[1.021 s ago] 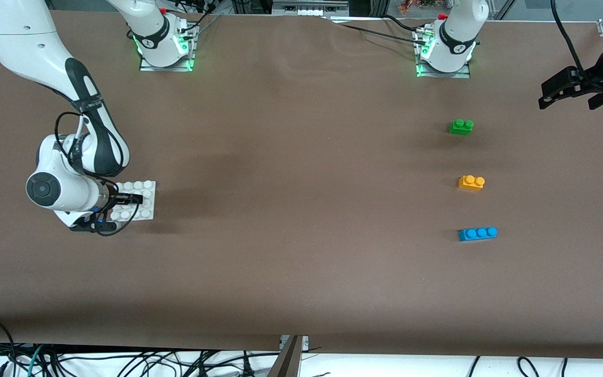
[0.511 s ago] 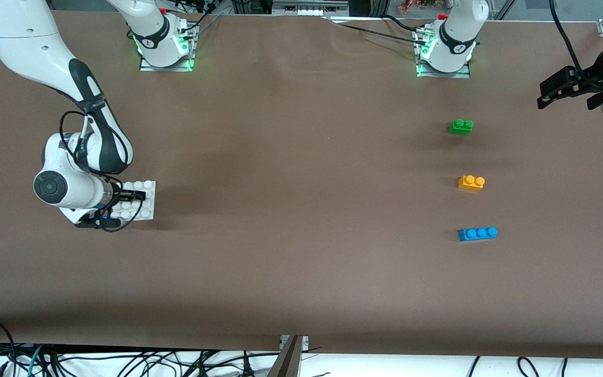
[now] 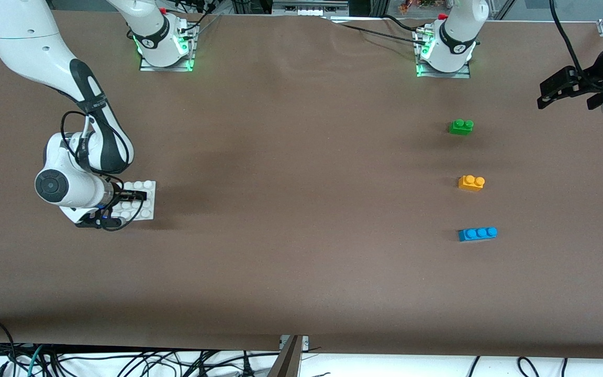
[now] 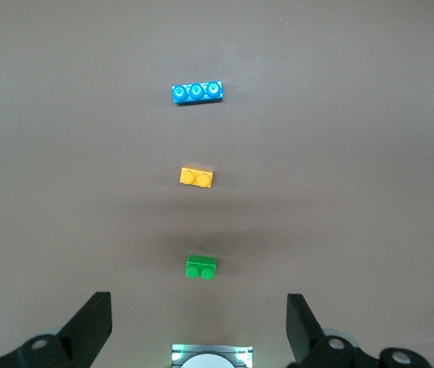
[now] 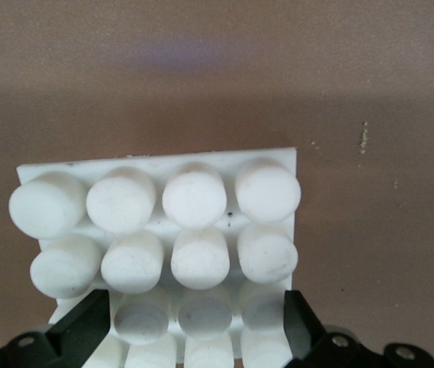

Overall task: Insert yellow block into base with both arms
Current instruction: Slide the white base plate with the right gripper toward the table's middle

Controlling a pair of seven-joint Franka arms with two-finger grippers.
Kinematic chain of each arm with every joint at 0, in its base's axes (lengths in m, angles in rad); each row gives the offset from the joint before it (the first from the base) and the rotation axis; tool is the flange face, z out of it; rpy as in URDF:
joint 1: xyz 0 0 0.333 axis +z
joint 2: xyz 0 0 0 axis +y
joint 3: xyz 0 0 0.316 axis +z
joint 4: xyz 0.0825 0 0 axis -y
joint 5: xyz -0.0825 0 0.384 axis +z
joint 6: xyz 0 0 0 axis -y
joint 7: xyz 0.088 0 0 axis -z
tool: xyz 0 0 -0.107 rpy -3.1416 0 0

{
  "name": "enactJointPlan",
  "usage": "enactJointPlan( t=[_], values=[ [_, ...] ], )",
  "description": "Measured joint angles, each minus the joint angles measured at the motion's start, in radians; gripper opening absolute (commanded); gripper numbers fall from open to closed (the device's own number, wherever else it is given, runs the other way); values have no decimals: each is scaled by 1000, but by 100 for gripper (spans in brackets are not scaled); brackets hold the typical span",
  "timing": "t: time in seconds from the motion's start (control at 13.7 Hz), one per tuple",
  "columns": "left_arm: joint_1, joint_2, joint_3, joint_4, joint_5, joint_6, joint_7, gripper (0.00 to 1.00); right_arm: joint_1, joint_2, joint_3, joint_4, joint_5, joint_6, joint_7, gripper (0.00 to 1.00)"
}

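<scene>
My right pincer [image 3: 126,208] is down low at the base [image 3: 147,205], at the right arm's end of the tabletop [image 3: 301,262]; its jaws stand wide apart, one finger over the studs and the other at the plate's edge nearer the front camera, and they have hold of nothing that I can make out. In my right wrist view the base [image 5: 156,222] fills the space just ahead of my fingers [image 5: 79,326], its white studs in rows, the nearest rows lying between my two fingers. My left pincer [image 3: 560,90] waits up in the air over the left arm's end of the tabletop, jaws spread wide and empty. From my left wrist view three bricks lie in a line ahead of that pincer, each well apart from the next: the green brick [image 4: 201,267] closest to it, the yellow block [image 4: 196,177] in the middle, the blue brick [image 4: 197,92] farthest off. In the front view the yellow block [image 3: 471,182] sits studs-up on the tabletop between the green brick [image 3: 461,126] and the blue brick [image 3: 477,233], well apart from the base.
</scene>
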Motion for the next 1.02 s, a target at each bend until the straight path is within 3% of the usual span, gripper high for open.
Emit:
enactJointPlan(
  t=[1.02],
  values=[
    [11, -2, 28, 26, 0, 1, 0, 100, 80, 0, 6, -1, -6, 5, 71, 100]
  ],
)
